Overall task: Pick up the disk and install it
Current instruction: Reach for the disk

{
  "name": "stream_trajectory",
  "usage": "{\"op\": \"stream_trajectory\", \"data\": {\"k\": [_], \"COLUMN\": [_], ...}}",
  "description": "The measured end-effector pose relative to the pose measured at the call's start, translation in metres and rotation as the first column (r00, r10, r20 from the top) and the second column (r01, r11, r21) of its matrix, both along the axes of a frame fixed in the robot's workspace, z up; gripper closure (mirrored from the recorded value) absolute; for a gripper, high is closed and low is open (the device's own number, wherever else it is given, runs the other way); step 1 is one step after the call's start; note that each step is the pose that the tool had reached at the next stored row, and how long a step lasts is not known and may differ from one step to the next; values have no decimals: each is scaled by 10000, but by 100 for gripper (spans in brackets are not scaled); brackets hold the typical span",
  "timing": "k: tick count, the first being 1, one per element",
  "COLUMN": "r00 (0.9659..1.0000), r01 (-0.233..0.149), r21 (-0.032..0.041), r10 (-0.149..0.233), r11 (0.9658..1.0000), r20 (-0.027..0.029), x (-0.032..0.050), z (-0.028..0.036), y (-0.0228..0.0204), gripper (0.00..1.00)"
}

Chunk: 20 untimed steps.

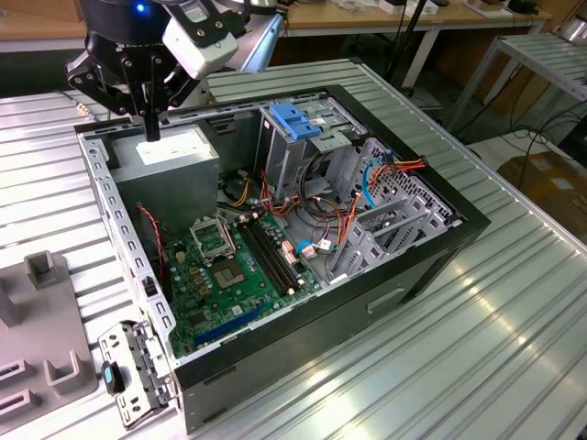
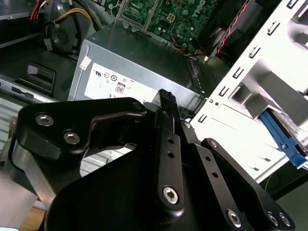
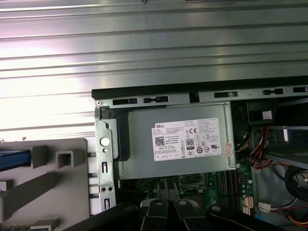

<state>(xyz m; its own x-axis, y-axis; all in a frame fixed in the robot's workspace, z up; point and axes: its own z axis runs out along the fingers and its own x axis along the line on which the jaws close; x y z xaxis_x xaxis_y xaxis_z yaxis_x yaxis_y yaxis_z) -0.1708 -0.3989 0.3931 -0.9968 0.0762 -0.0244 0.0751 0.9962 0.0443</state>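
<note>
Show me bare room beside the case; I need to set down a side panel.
Free: the ribbed table from the computer case out to the exterior view's right edge. Crowded: cables by the drive cage inside the case; a grey fixture on the exterior view's left.

Arm [image 1: 138, 32] at the exterior view's upper left, wrist pointing down, gripper [image 1: 149, 131] vertical, fingers [image 2: 166, 115] pressed together, empty.

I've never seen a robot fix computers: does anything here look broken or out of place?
Nothing looks damaged. The computer case lies open on its side, loose wires bunched beside its circuit board: untidy, not broken.
</note>
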Motion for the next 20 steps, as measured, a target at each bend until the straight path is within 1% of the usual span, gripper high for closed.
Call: {"op": "stream_trajectory", "data": {"k": [14,20], "r00": [10000,10000], "r01": [0,0], "r21": [0,1], "r10": [0,0], "r11": [10000,10000], "r20": [0,0], "x": [-38,-72], "z": [0,-1], "y": [0,0], "gripper": [89,89]}}
